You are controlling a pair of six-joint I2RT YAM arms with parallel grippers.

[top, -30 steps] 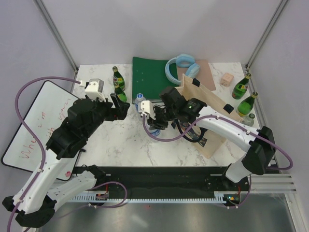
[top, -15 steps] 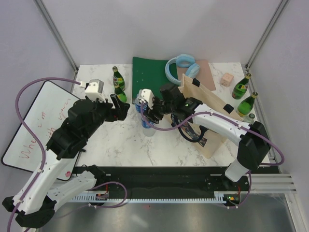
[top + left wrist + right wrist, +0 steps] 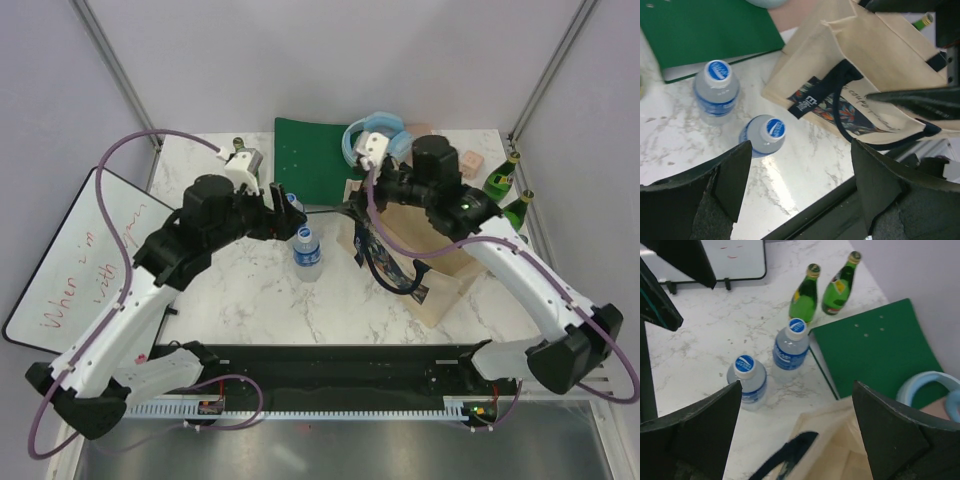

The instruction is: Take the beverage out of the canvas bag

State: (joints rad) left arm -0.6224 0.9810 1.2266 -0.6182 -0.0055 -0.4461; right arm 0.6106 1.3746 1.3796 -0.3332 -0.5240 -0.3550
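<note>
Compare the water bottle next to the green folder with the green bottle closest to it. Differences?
The water bottle is clear with a blue label; the green bottle is tinted green. The water bottle's cap is broad, white and blue; the green bottle's is small and gold. The water bottle is squat; the green bottle has a long neck. Both stand upright on the table, outside the canvas bag.

A white marble-look tabletop [image 3: 240,300] with grey veins spreads beneath the left gripper [image 3: 283,207] and the right gripper [image 3: 797,385]. Beyond both rise plain pale lilac walls [image 3: 320,60], framed by slanting aluminium corner posts [image 3: 115,65]. On the near side of the grippers runs a black edge strip [image 3: 330,365], then a silver slotted rail [image 3: 560,375]. A white rectangular whiteboard [image 3: 70,260] with red handwriting sits well left of the left gripper. The light is soft and even, with a pale sheen on the marble under that gripper.
</note>
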